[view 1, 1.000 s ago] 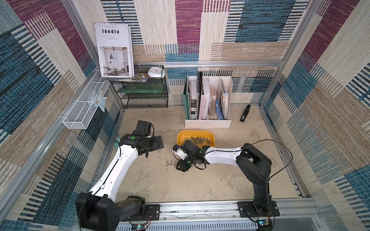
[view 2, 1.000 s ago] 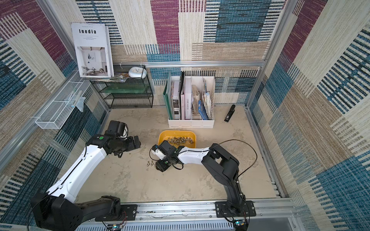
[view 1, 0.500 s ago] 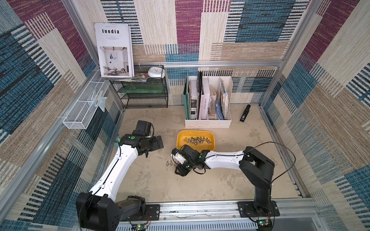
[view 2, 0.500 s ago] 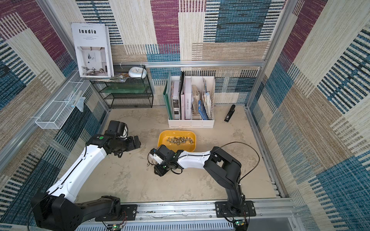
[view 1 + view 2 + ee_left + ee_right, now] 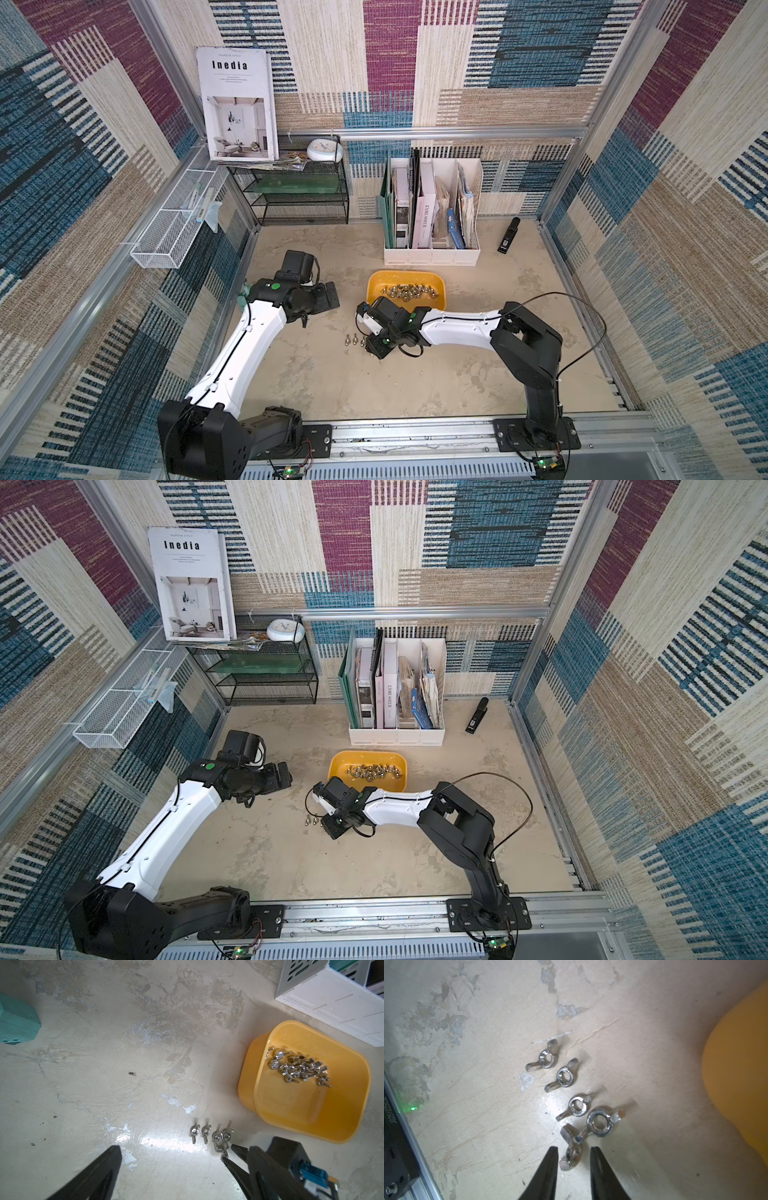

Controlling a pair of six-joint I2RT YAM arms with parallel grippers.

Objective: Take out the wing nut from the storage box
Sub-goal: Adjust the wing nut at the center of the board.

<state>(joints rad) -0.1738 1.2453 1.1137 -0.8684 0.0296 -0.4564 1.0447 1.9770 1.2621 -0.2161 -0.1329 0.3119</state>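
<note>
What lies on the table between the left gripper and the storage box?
Nothing: in both top views only bare table separates the left gripper from the storage box; the loose wing nuts lie off that line, nearer the arm bases.

Holding the right gripper (image 5: 371, 348) low over the beige surface (image 5: 395, 386), right at the end of a short row of wing nuts (image 5: 354, 340) lying outside the yellow storage box (image 5: 439, 300). Carrying a heap of nuts (image 5: 409, 291) along the far side of that box. Hovering the left gripper (image 5: 331, 294) well apart, pointing toward the box. Standing a white file holder (image 5: 432, 257) with books (image 5: 428, 212) just behind the box, a black stapler (image 5: 509, 237) off to its side.
</note>
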